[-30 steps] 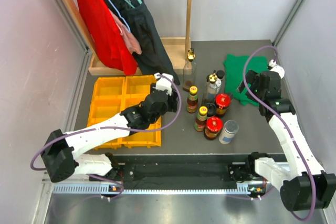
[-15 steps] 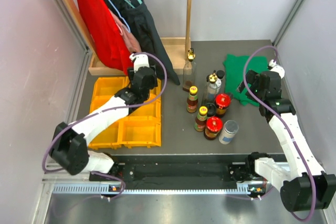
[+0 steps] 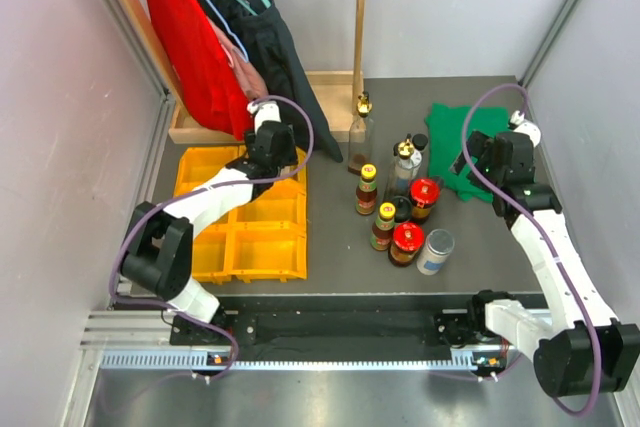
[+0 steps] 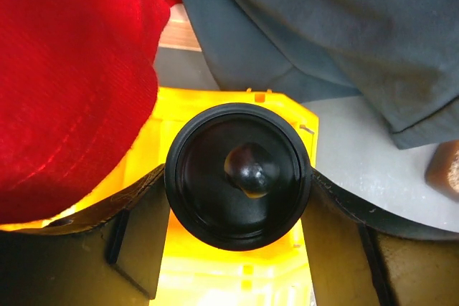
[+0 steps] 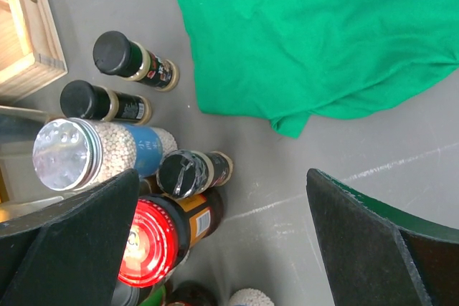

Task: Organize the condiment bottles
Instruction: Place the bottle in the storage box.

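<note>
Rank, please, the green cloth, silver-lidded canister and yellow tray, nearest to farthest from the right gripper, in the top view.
1. Green cloth, back right, under the right gripper.
2. Silver-lidded canister, front of the bottle cluster.
3. Yellow tray, far left.

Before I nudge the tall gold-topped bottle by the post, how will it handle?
The bottle is slim and tall, so a push high up would likely tip it. It looks like clear glass: probably slick in the jaws and breakable if it falls.
</note>
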Available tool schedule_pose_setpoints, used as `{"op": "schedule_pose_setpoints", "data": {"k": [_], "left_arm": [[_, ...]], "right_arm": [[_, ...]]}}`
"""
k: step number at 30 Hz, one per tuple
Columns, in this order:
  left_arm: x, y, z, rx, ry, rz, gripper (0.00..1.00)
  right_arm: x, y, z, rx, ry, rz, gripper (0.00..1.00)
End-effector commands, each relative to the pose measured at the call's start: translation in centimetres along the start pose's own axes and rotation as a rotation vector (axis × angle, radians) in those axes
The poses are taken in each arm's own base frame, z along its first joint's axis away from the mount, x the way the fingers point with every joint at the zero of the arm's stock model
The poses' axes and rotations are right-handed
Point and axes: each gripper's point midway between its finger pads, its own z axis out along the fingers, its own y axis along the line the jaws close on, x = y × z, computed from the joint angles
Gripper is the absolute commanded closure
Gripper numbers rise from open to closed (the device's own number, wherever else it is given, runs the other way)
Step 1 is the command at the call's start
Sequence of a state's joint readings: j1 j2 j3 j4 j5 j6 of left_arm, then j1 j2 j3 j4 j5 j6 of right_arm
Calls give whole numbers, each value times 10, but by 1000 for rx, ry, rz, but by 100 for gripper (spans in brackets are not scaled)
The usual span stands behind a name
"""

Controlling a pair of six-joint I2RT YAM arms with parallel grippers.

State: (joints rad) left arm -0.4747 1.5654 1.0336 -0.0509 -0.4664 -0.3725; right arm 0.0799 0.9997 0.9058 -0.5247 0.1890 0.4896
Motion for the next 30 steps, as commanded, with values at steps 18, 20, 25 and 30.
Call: {"op": "schedule_pose_setpoints", "data": {"k": [18, 20, 25, 30], "left_arm": [[2, -19, 15, 95, -29, -73, 18], [-6, -20, 9, 105, -43, -75, 1], [-29, -24, -16, 157, -75, -71, 1], [-43, -17, -44, 177, -86, -69, 1]], "right_arm": [[-32, 16, -17, -56, -42, -12, 1], [-33, 18, -20, -59, -37, -16, 1], [-39, 18, -27, -49, -32, -17, 1], [-42, 18, -38, -47, -13, -23, 1]]}}
